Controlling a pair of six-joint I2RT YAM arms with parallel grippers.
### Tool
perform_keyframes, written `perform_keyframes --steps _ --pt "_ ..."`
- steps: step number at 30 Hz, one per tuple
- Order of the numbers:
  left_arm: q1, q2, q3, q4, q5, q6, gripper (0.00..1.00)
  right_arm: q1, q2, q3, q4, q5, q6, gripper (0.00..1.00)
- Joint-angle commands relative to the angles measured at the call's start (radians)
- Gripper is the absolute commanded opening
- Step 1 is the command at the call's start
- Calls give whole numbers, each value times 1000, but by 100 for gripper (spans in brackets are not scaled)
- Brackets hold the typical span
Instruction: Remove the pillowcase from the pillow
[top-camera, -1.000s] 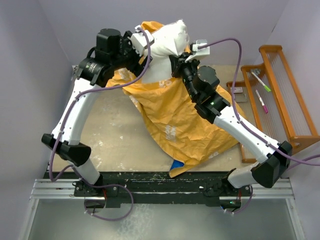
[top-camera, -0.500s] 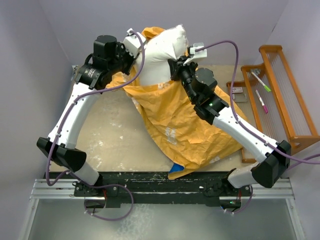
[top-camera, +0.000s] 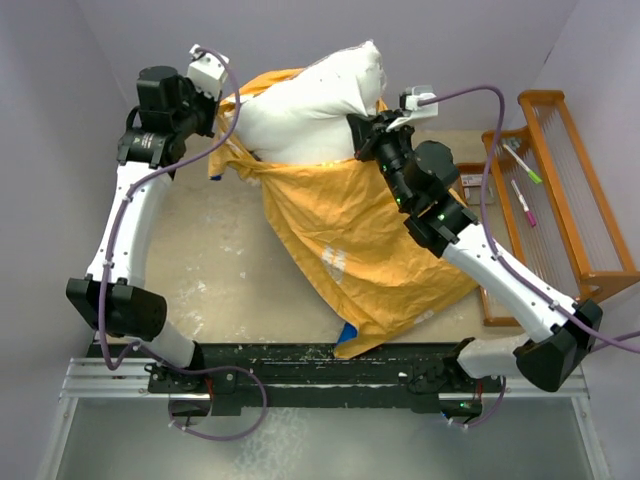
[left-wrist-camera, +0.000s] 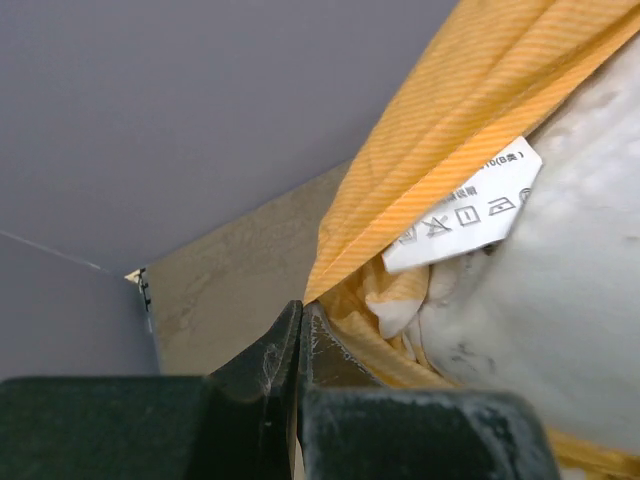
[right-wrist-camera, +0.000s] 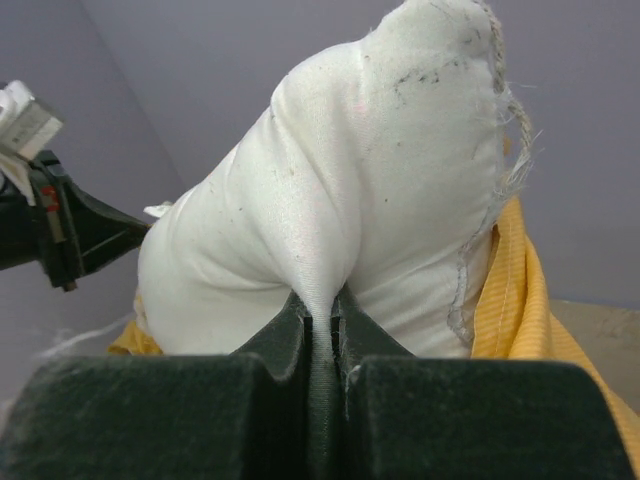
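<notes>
Left hand (left-wrist-camera: 300, 312): clenched, its two dark fingers pressed together on the hem of the thin yellow-orange fabric pillowcase (top-camera: 370, 240), raised at the far left of the table.
Right hand (right-wrist-camera: 320, 312): clenched on a pinched fold of the plump white speckled pillow (top-camera: 310, 110), held up at the far middle of the table.
Pillowcase: inside out, with the orange lining showing; its mouth is stretched from the left hand across to the pillow's lower part, and the rest trails down towards the near edge, crumpled on the table. A small bright blue patch (top-camera: 350, 330) of the outer side peeks out at its near tip.
Pillow: lifted and tilted, its upper part bare above the pillowcase mouth, its lower part wrapped in the orange fabric.
White care label (left-wrist-camera: 465, 205): lies between the pillowcase hem and the pillow, close to the left hand.
Beige table (top-camera: 220, 270): scuffed with pale marks.
Orange wooden rack (top-camera: 560, 190): stands at the right side, well apart from the pillow, with two marker pens (top-camera: 522, 160) lying on it.
</notes>
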Motion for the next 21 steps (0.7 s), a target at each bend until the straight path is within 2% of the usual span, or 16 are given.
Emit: perform_keyframes --steps 1,6,13,17,18,19,21 --pt "101 -73 -46 137 -26 -17 0 -18 -98 5 219 -56 82 0" --pt "137 -89 -91 139 20 -45 0 -23 -139 -26 278 -107 144 0" --pt "168 -155 -239 140 158 -133 0 -39 -191 -5 308 9 155 0" --pt "193 -175 -274 86 300 -187 0 -56 -192 18 351 53 165 0" --pt "199 -180 -280 70 338 -194 5 -60 -191 24 358 55 172 0" --pt "201 -187 -284 56 383 -197 19 -62 -188 32 365 55 181 0" --pt "205 -213 -290 34 489 -202 71 -67 -182 42 374 47 195 0"
